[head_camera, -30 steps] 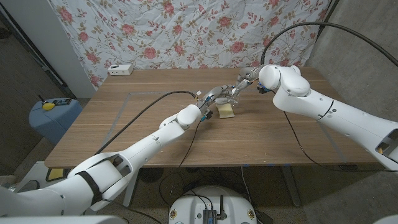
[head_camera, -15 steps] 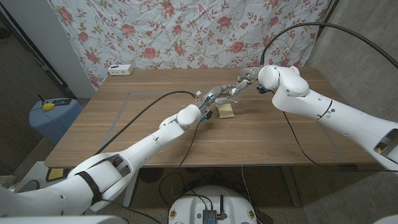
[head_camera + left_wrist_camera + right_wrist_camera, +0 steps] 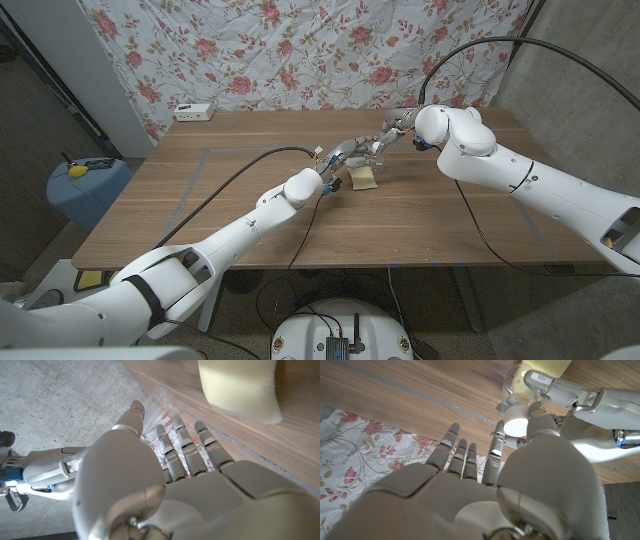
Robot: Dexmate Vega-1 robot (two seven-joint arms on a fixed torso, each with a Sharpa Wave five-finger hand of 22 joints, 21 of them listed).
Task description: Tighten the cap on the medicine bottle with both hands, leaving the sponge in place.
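A clear medicine bottle [image 3: 516, 382] with a white cap [image 3: 516, 424] is held above the table's far middle. My left hand [image 3: 349, 156] grips the bottle's body [image 3: 161, 399], its fingers [image 3: 181, 435] wrapped around it. My right hand [image 3: 396, 124] reaches in from the right, and in the right wrist view its thumb and a finger [image 3: 496, 445] are still part open near the cap. A yellow sponge [image 3: 364, 178] lies on the wooden table [image 3: 230, 200] just below the bottle, untouched; it also shows as a pale yellow block [image 3: 241, 385] in the left wrist view.
A small white box [image 3: 194, 112] stands at the table's back left edge. A floral cloth [image 3: 300, 50] hangs behind the table. A blue stool [image 3: 88, 188] with a yellow object on it stands left of the table. Black cables run along both arms.
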